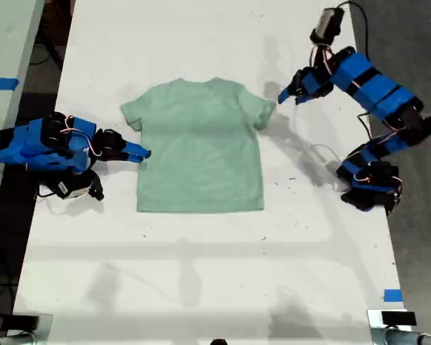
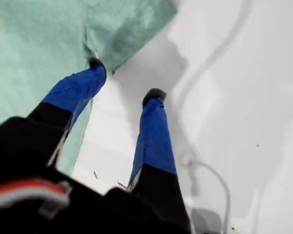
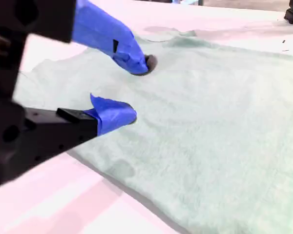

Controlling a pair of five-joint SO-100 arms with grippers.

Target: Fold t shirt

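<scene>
The pale mint-green t shirt (image 1: 201, 144) lies flat and spread out on the white table (image 1: 201, 273), neck toward the far edge. At the exterior view's right, my first gripper (image 1: 281, 95) hovers open just beside the sleeve. In its wrist view (image 2: 125, 80) one fingertip (image 2: 96, 63) shows over the shirt's (image 2: 34, 44) sleeve edge and the other over bare table. My second gripper (image 1: 144, 153) reaches in low from the exterior view's left, open at the shirt's side hem. Its wrist view shows its open jaws (image 3: 136, 90) over the fabric (image 3: 210, 122), holding nothing.
A thin white cable (image 1: 317, 149) lies on the table near the first arm's base (image 1: 370, 187). Blue tape marks sit at the exterior view's left (image 1: 0, 83) and near right (image 1: 392, 295). A dark gap separates a second table at the exterior view's left.
</scene>
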